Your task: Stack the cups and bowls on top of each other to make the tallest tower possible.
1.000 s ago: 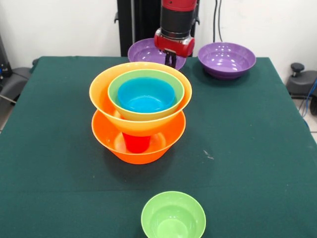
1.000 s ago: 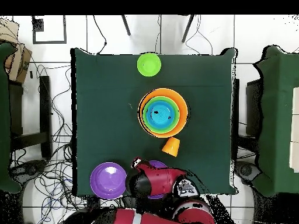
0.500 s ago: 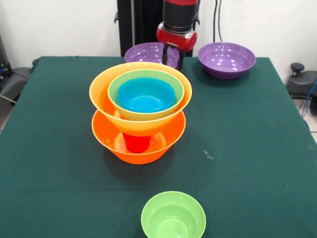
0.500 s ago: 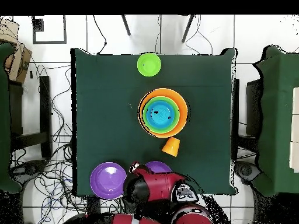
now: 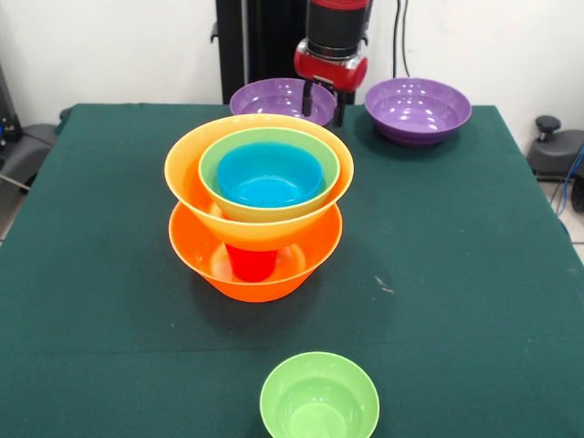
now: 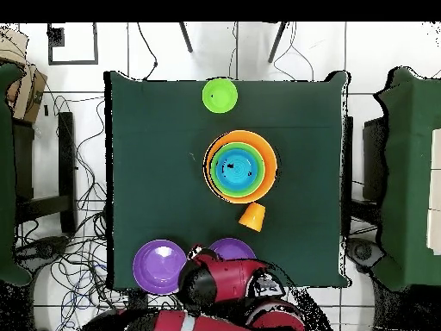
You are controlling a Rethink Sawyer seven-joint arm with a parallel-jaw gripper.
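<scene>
While the tower [image 5: 257,205] hides it in front | overhead shows orange cup [image 6: 252,216] | hand [image 5: 325,102] spread.

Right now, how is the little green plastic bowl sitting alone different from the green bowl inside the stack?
The small light green plastic bowl stands alone on the cloth near the table edge; the darker medium green bowl nests in the upper large orange bowl. The small one is empty; the medium one holds a small blue bowl. Both are round, glossy and upright.
</scene>
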